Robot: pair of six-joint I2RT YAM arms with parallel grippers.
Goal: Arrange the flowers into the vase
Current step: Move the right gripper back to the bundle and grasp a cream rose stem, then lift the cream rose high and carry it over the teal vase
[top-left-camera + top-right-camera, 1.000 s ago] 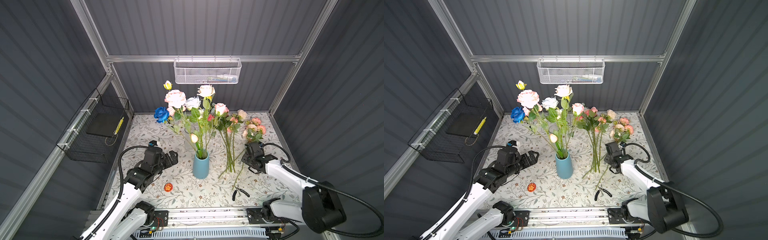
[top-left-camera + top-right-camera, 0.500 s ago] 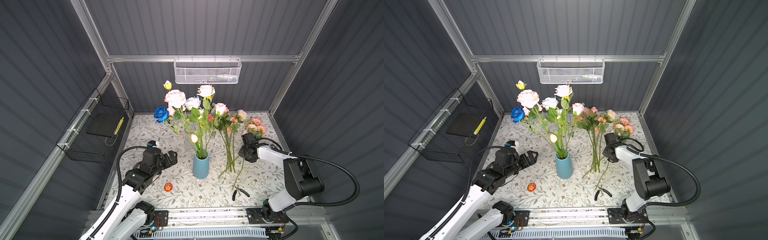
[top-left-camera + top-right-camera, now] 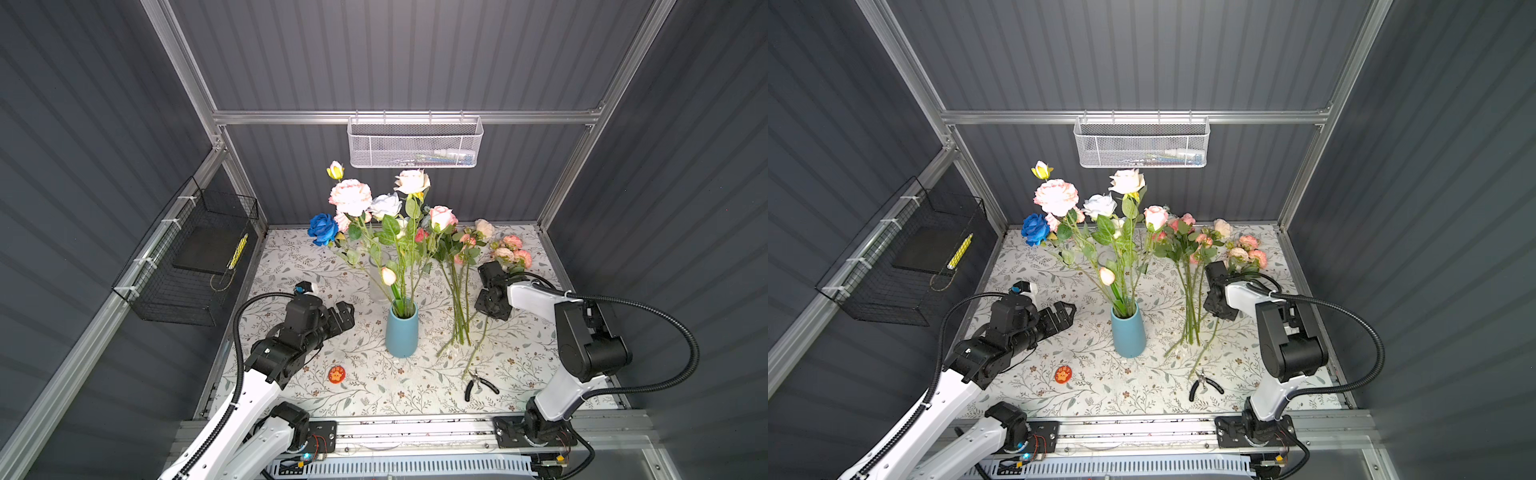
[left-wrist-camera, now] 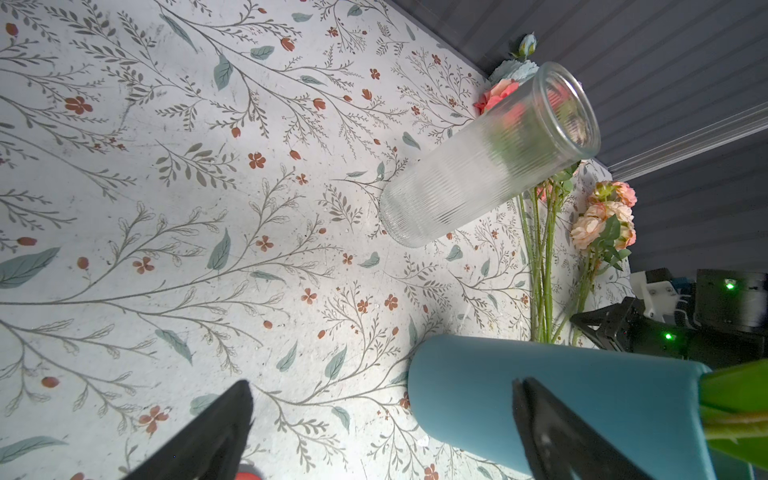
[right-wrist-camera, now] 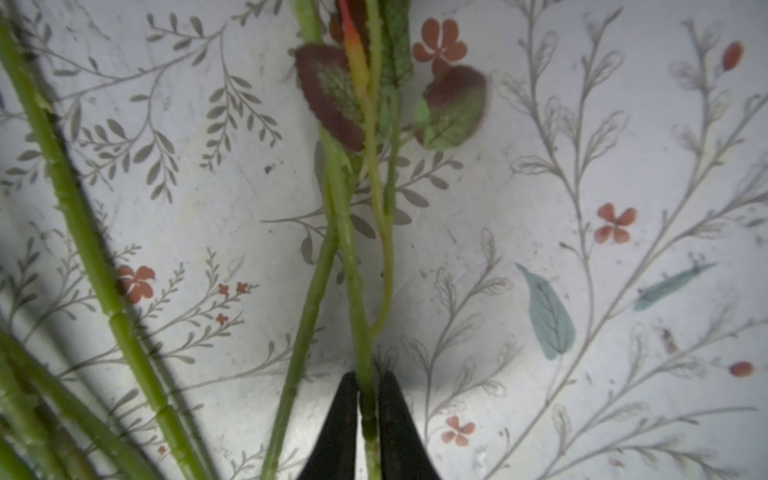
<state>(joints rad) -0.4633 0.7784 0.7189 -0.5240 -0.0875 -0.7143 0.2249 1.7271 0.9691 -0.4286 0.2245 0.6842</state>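
- Right wrist: right fingers (image 5: 343, 419) pinch one green flower stem (image 5: 353, 270) lying on the surface (image 5: 582, 124).
- Left wrist: left fingers (image 4: 216, 428) spread wide, left of blue vase (image 4: 465, 395), not touching.

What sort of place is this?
Probably a robot test booth: grey panel walls on an aluminium frame, two white robot arms mounted on a rail, flowers in a blue vase.
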